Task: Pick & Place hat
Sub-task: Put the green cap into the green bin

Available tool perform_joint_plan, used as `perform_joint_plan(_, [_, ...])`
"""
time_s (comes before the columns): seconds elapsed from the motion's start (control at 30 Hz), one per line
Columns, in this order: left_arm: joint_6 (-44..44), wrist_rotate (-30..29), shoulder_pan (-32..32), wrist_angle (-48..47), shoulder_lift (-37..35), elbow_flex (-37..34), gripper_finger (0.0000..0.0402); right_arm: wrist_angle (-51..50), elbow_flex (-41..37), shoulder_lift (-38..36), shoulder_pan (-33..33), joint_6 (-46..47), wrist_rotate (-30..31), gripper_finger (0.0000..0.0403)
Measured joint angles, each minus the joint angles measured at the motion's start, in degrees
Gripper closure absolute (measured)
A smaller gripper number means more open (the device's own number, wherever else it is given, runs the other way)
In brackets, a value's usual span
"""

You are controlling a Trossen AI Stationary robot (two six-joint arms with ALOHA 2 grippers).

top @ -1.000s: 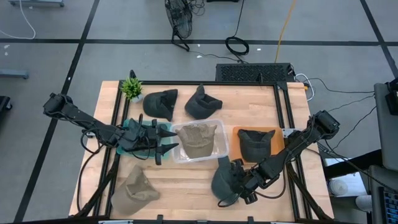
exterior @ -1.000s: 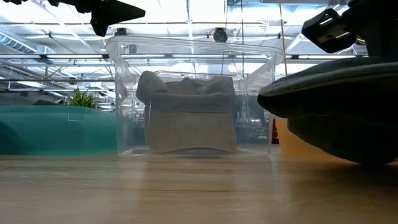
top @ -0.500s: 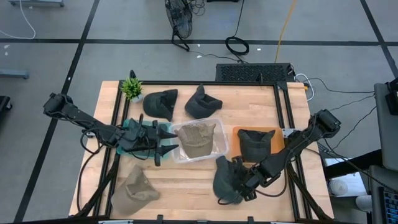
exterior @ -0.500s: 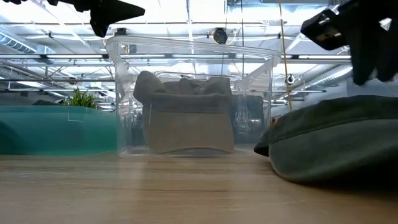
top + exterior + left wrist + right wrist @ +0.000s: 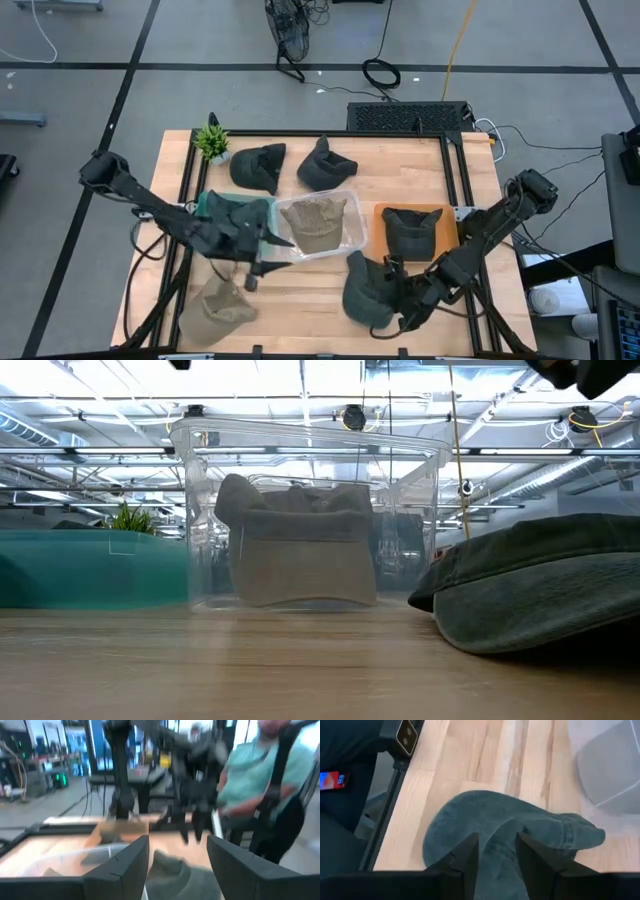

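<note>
From above I see the dark green hat lying on the bare wood at about 5 o'clock on the table, just below the clear bin and beside the orange tray. My right gripper sits at the hat's 3 o'clock edge. In the right wrist view its fingers stand apart over the hat's crown, a fold of cloth showing in the gap, and I cannot tell if they touch it. From table height the hat rests flat on the wood, just right of the bin.

My left gripper hangs at about 8 o'clock, between the teal tray and the tan hat near the front edge. Its fingers are part open with nothing between them.

Another tan hat sits inside the bin, one dark hat on the orange tray, and two more dark hats lie at 12 o'clock near a small plant.
</note>
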Motion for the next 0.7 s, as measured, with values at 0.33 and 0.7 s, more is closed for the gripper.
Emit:
perform_joint_plan(0.33, [-0.7, 4.6, 0.4, -16.4, 15.4, 20.0, 0.019, -1.9, -2.0, 1.9, 5.6, 11.0, 0.4, 0.0291])
perform_joint_plan(0.7, [0.8, 7.0, 0.3, -26.3, 27.4, 34.3, 0.019, 0.5, -3.6, 3.0, 9.9, 12.8, 11.8, 0.0291])
